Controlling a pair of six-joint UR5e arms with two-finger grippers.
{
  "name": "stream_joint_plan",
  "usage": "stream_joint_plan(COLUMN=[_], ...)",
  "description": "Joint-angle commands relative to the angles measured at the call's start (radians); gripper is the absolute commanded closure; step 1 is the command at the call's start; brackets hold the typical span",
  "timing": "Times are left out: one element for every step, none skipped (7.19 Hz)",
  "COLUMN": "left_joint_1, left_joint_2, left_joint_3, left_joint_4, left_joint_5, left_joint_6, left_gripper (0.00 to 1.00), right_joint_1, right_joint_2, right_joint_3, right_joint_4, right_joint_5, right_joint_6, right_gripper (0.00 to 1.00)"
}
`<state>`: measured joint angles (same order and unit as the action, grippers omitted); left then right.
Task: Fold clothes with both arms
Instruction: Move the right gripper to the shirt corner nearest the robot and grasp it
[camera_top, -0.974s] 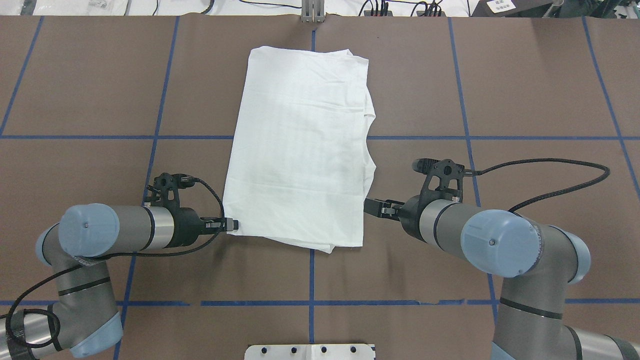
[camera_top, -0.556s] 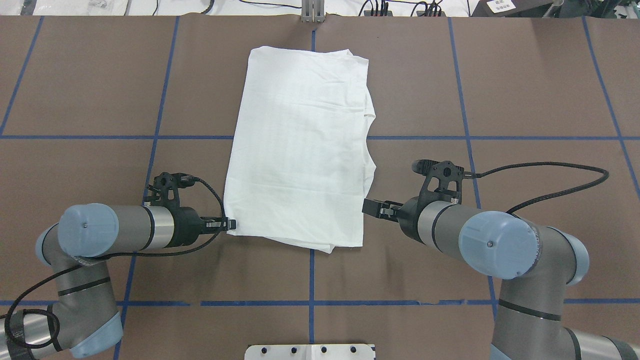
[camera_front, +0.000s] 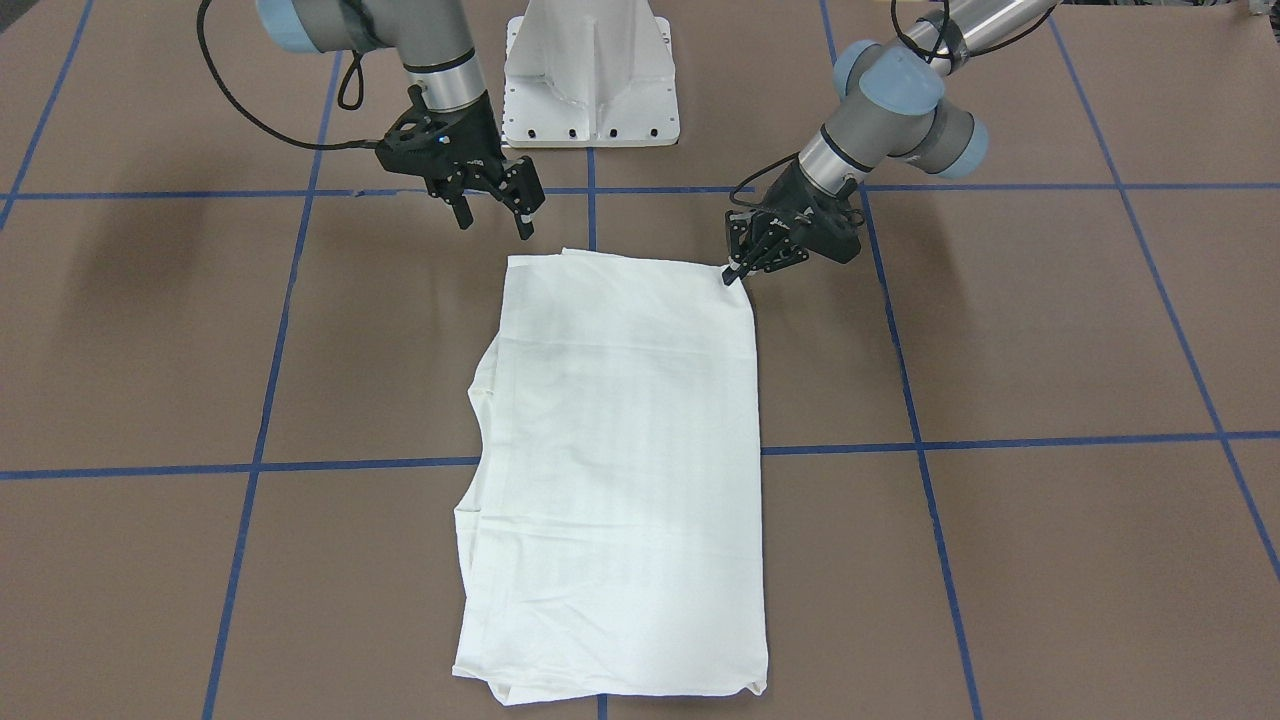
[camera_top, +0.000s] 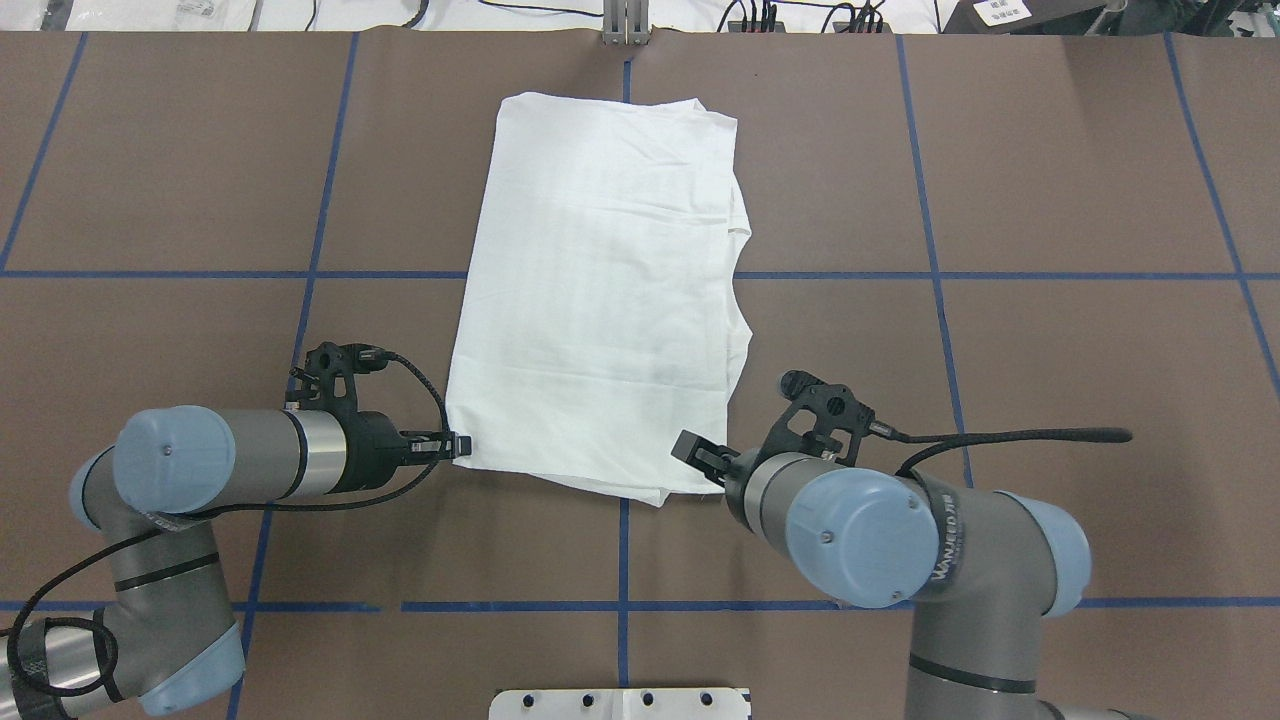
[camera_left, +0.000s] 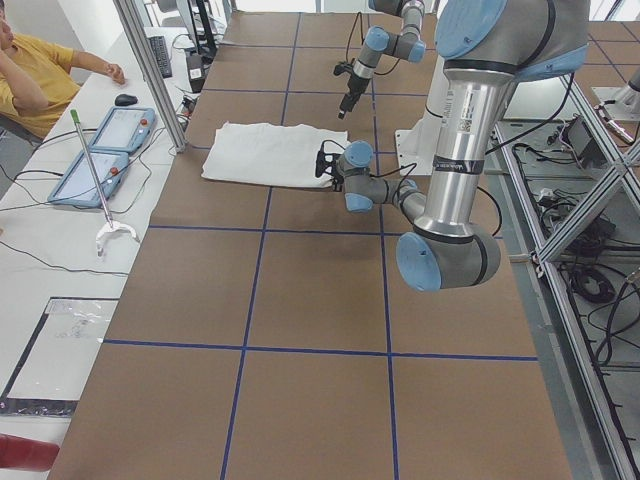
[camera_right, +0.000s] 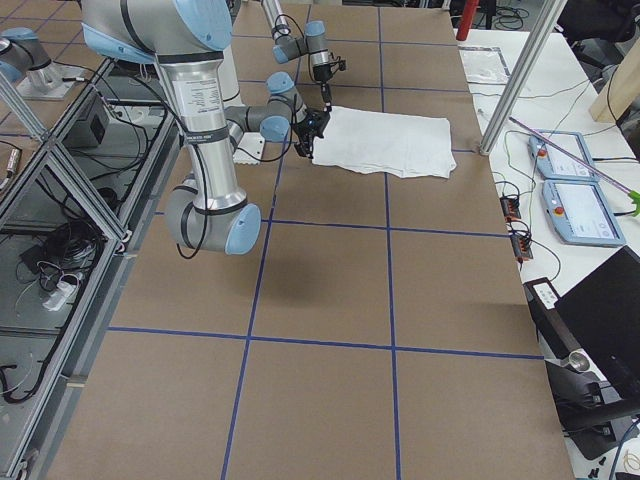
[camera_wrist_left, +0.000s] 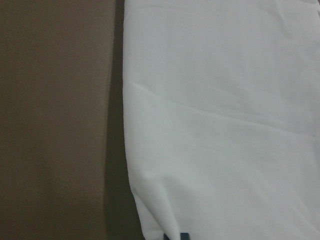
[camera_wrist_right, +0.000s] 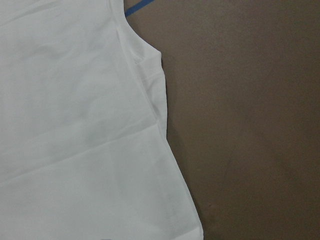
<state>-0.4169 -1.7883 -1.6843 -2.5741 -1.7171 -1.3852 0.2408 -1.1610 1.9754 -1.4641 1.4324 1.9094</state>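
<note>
Grasp check, read across the overhead view.

Left gripper (camera_top: 460, 446): low at the table (camera_top: 180, 150), fingers pressed together on the near left corner of the T-shirt (camera_top: 600, 280). From the front it looks to be pinching that corner. The cloth there is flat, not lifted.

T-shirt: mid-table, already narrowed to a long strip. Its long axis runs straight away from the robot. The near hem lies between the two grippers, with the far hem well apart from both.

Right gripper (camera_front: 496, 227): fingers spread, nothing between them. It hangs above the near right corner and touches no cloth.

Judgement: the coming move turns on that right corner. It lies below the spread fingers, so a short downward reach, then a close. With both near corners held, the carry would run along the long axis toward the far hem.
</note>
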Motion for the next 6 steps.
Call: stream_joint_plan(left_joint_1=[-0.003, -0.003, -0.003, -0.003, -0.003, -0.003], left_joint_2=[0.003, 0.004, 0.006, 0.012, 0.013, 0.013], left_joint_3=[-0.008, -0.008, -0.012, -0.021, -0.023, -0.023], left_joint_4=[-0.001, -0.001, -0.001, -0.001, -0.001, -0.001], left_joint_5=[0.001, 0.001, 0.001, 0.001, 0.004, 0.013], left_joint_6=[0.0, 0.0, 0.0, 0.0, 0.0, 0.0], left_gripper=[1.0, 1.0, 1.0, 1.0, 1.0, 1.0], right_joint_1=[-0.025, -0.025, -0.025, -0.025, -0.025, -0.025], right_joint_2=[0.146, 0.168, 0.176, 0.179, 0.202, 0.219], right_joint_3=[-0.134, -0.17, -0.182, -0.196, -0.234, -0.256], right_joint_4=[-0.102, -0.102, -0.104, -0.104, -0.104, -0.104], right_joint_5=[-0.001, -0.001, -0.001, -0.001, -0.001, -0.001], right_joint_6=[0.146, 0.169, 0.178, 0.204, 0.221, 0.232], right_gripper=[0.1, 0.14, 0.16, 0.17, 0.17, 0.18])
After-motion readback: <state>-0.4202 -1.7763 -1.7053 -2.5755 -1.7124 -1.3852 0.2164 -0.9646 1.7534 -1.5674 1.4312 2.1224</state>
